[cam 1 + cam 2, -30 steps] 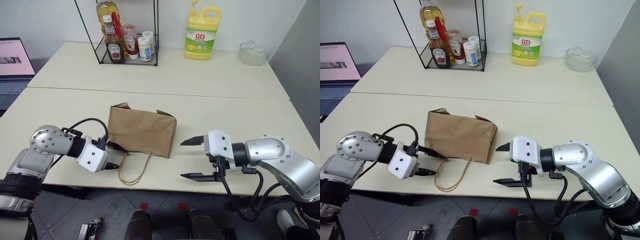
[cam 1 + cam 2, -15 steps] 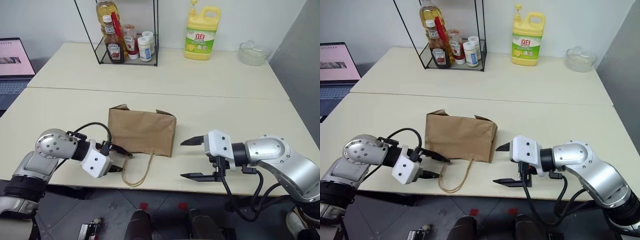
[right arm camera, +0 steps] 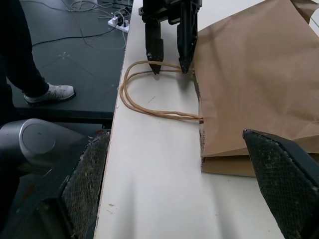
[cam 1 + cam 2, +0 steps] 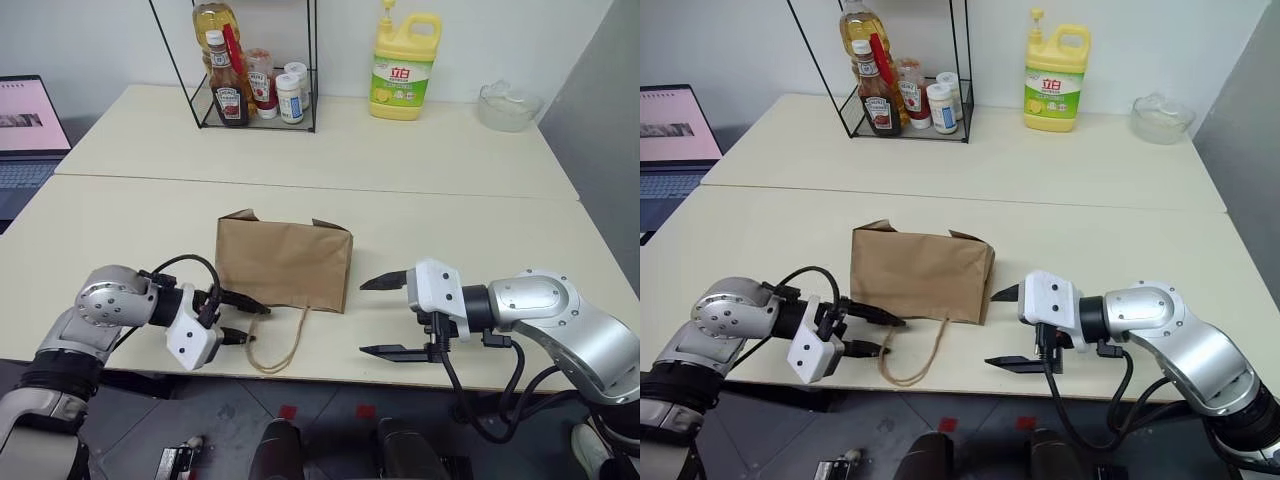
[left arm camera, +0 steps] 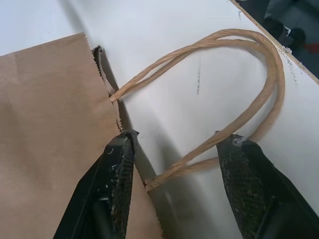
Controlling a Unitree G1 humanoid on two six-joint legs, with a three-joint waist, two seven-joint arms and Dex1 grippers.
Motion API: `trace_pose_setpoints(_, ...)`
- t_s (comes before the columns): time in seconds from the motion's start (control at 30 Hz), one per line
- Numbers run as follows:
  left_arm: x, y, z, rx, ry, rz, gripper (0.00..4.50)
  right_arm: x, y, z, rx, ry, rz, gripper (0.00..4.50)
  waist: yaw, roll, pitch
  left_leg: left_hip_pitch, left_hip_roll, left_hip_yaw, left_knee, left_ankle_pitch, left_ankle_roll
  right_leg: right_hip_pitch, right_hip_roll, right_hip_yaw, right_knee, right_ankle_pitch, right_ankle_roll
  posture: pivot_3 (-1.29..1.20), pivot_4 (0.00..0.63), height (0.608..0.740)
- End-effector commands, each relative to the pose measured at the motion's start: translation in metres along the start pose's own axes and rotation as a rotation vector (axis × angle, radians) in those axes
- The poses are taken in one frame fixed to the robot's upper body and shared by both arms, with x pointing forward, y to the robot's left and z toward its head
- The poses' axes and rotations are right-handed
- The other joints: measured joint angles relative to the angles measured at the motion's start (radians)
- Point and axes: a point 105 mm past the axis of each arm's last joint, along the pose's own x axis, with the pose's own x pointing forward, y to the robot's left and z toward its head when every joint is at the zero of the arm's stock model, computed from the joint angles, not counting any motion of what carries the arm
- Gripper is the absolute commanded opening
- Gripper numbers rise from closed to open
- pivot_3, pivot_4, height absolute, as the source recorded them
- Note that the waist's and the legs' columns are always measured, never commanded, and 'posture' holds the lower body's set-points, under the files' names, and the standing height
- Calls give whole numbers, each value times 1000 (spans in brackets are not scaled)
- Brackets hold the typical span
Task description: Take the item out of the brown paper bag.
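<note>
From the head views, the crumpled brown kraft paper bag (image 4: 284, 262) lies flat on the pale bench (image 4: 450, 230), its mouth and thin tan loop handles (image 4: 275, 345) toward the bench's near edge; the small orange-drink bottle cannot be seen and is presumably inside the bag. The left claw (image 4: 245, 322) sits at the bag's near left corner, forearm lying low along the bench edge, wrist bent so the black fingers point across toward the bag, spread apart. The right claw (image 4: 383, 316) hovers just beside the bag's right edge, pointing toward it, fingers wide apart and empty. In the left wrist view, one finger rests against the bag's serrated mouth edge and the other lies beyond the handle cord (image 5: 234, 124), so the cord's root sits between them. In the right wrist view, the left claw's fingers (image 3: 152, 42) straddle the handles at the bag mouth. To do this well, I judge it should close on the cord or upper lip alone and lift gently, opening the mouth for the right claw.
</note>
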Motion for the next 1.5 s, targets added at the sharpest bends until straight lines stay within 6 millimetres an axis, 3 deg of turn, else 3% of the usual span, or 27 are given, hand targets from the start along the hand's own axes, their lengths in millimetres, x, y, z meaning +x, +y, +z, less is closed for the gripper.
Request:
trace_pose_setpoints(0.03, -2, 7, 0, 54, 1, 37, 2636, -2, -2, 8, -45, -17, -5, 4500, 0, 0, 0, 0, 0, 0, 0, 0, 0, 0, 0, 0, 0, 0, 0, 0, 150, 740)
trace_pose_setpoints(0.5, 10, 1, 6, 110, -55, 65, 2636, -2, -2, 9, -51, -16, -7, 4500, 0, 0, 0, 0, 0, 0, 0, 0, 0, 0, 0, 0, 0, 0, 0, 0, 150, 740)
trace_pose_setpoints(0.6, 16, 1, 12, 106, -90, 70, 2028, -2, -2, 9, -57, -16, -7, 4500, 0, 0, 0, 0, 0, 0, 0, 0, 0, 0, 0, 0, 0, 0, 0, 0, 150, 740)
trace_pose_setpoints(0.77, 18, 11, 20, 30, -129, 108, 397, -3, -3, 7, -101, -2, -17, 4500, 0, 0, 0, 0, 0, 0, 0, 0, 0, 0, 0, 0, 0, 0, 0, 0, 150, 740)
trace_pose_setpoints(0.83, 18, 17, 22, -27, -139, 124, 39, -2, -4, 7, -126, 4, -21, 4500, 0, 0, 0, 0, 0, 0, 0, 0, 0, 0, 0, 0, 0, 0, 0, 0, 150, 740)
trace_pose_setpoints(1.17, 12, 74, 23, -545, -177, 287, 39, 6, 9, -12, -581, 40, 55, 4500, -1, 0, 0, 0, 0, 0, 0, 0, 0, 1, 0, 0, 0, 0, 0, 0, 150, 740)
trace_pose_setpoints(1.5, 8, 93, 19, -671, -192, 348, 39, 27, 24, -20, -817, -54, 177, 4500, 0, 0, 0, 1, 0, 0, 0, 0, 0, 1, 0, 0, 0, 0, 0, 0, 150, 740)
